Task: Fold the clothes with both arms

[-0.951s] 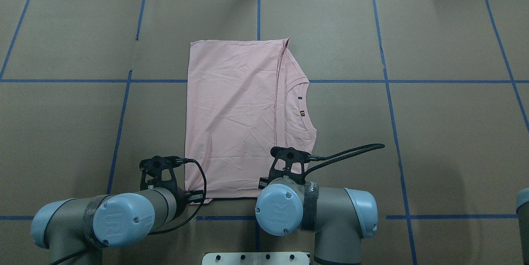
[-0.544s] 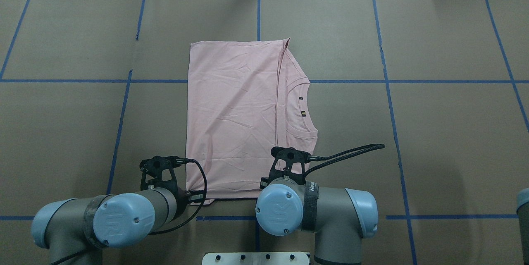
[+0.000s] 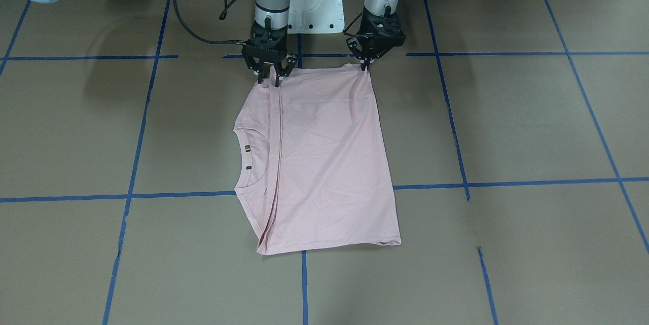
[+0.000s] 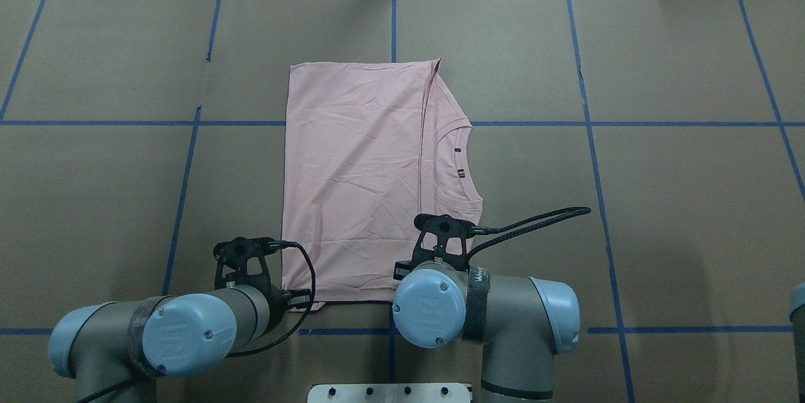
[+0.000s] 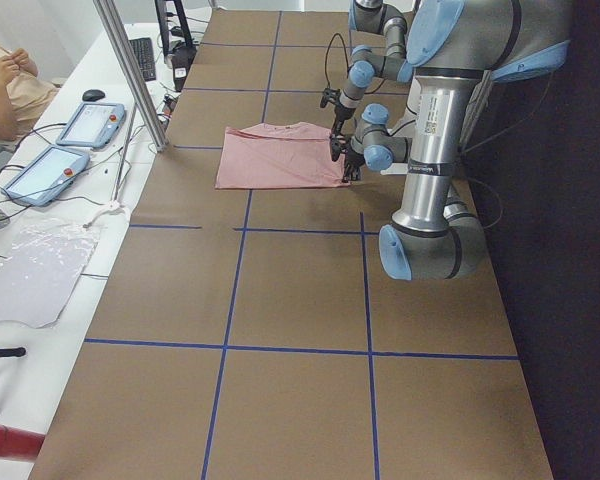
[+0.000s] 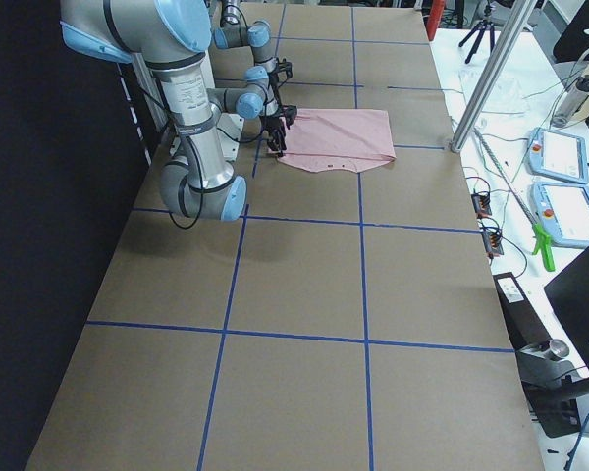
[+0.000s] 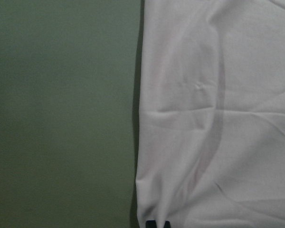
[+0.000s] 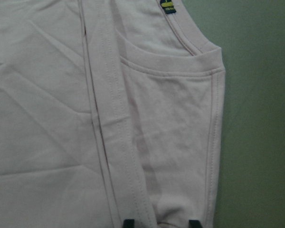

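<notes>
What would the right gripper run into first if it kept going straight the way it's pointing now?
Most likely the T-shirt. The right gripper points down, jaws open, over the shirt's near edge beside the neckline; the wrist view shows pink fabric between its fingertips. Whether it touches yet is unclear.

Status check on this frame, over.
Left gripper shut on T-shirt near corner. Right gripper open, astride near edge by collar. T-shirt flat, part-folded. No obstruction seen.
</notes>
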You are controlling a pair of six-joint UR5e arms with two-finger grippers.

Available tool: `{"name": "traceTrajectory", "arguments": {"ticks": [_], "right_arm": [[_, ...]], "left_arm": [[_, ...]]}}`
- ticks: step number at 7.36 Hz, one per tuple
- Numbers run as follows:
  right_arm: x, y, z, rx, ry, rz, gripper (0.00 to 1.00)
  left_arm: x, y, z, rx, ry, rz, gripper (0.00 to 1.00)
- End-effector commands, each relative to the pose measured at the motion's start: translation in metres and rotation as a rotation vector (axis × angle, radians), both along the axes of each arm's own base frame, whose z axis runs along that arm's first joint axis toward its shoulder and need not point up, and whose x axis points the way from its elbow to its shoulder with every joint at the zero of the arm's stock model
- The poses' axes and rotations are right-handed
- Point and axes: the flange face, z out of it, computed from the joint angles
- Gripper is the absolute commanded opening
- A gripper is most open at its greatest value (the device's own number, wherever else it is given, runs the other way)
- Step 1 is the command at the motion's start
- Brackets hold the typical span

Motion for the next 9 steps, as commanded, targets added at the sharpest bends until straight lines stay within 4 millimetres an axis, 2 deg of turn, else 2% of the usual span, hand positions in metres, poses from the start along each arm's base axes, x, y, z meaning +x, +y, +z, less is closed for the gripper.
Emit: {"name": "traceTrajectory", "arguments": {"ticks": [1,4,5,6,7,9], "right_arm": [[0.0014,-0.0010,0.0060,0.001,0.011,-0.002,0.66],[-0.0024,0.0026,0.0084,-0.009,0.008,0.003,0.58],[-0.0037,0.0042,0.0079,-0.010,0.006,0.005,0.47],[-0.0045,0.0061,0.0078,-0.022,0.000,0.018,0.21],[-0.0042,0.0061,0.0062,-0.030,-0.007,0.029,0.00],[-0.0041,0.0062,0.0072,-0.031,-0.006,0.030,0.00]], "left_arm": [[0.0006,-0.0001,0.0001,0.000,0.000,0.000,0.00],[0.0004,-0.0001,-0.0015,0.001,0.003,0.000,0.00],[0.0004,-0.0001,-0.0015,0.001,0.003,0.000,0.00],[-0.0001,0.0000,0.0002,0.000,0.000,0.000,0.00],[-0.0001,0.0000,0.0002,0.000,0.000,0.000,0.00],[0.0002,0.0000,-0.0006,0.000,0.001,0.000,0.00]]}}
